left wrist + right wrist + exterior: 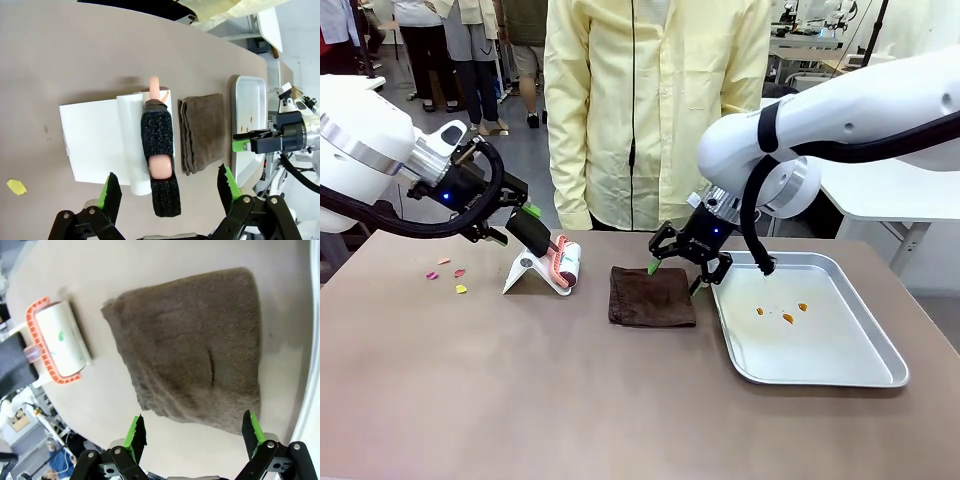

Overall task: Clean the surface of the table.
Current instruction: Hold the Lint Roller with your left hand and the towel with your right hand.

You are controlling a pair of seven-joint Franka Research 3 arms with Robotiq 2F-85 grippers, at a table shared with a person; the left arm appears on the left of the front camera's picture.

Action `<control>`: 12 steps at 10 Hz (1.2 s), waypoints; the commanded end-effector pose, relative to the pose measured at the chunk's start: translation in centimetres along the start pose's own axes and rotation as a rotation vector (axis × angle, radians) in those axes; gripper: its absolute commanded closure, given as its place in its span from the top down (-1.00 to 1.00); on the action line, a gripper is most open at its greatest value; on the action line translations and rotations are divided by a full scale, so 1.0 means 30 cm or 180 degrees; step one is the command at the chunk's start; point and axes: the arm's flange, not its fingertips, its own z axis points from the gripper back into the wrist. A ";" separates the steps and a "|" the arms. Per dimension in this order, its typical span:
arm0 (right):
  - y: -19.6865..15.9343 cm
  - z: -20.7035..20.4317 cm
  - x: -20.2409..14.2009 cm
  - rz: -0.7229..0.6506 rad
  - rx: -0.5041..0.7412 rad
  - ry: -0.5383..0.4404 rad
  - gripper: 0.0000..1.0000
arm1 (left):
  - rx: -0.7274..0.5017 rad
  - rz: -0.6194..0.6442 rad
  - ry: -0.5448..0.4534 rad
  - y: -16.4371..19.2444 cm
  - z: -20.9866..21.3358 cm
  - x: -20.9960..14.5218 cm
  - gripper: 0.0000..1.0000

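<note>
You're barely starting: left gripper (167,187), right gripper (192,432) hovering open over roller (565,262) and cloth (652,297), scraps (448,272) littering the table's (520,400) far left.

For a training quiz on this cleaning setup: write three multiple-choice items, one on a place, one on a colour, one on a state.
1. Where is the cloth?
A. On the table, between the lint roller and the tray.
B. In a hand.
C. Inside a box.

2. What colour is the cloth?
A. White.
B. Dark brown.
C. Yellow.

3. How do the right arm's jaws stand?
A. Shut on the cloth.
B. Shut on the roller.
C. Open, over the cloth.

Key:
1 A, the front view shows it lying flat between them.
2 B, it is brown in every view.
3 C, the green pads stand apart over the cloth in the right wrist view.
</note>
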 end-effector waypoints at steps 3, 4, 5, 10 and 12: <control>0.055 -0.014 0.055 -0.0231 -0.0637 -0.0074 1.00 | -0.0111 -0.0062 -0.0020 0.028 -0.001 0.021 1.00; 0.053 -0.018 0.065 -0.0215 -0.0727 -0.0031 1.00 | -0.0149 -0.0057 -0.0022 0.029 0.001 0.023 1.00; 0.053 -0.024 0.073 -0.0166 -0.0763 -0.0034 1.00 | -0.0157 -0.0057 -0.0027 0.030 0.001 0.025 1.00; 0.067 -0.079 0.125 0.0101 -0.0945 -0.0127 1.00 | -0.0224 -0.0069 -0.0061 0.033 -0.011 0.032 1.00; 0.079 -0.082 0.129 0.0141 -0.0988 -0.0156 1.00 | -0.0223 -0.0070 -0.0043 0.034 -0.016 0.031 1.00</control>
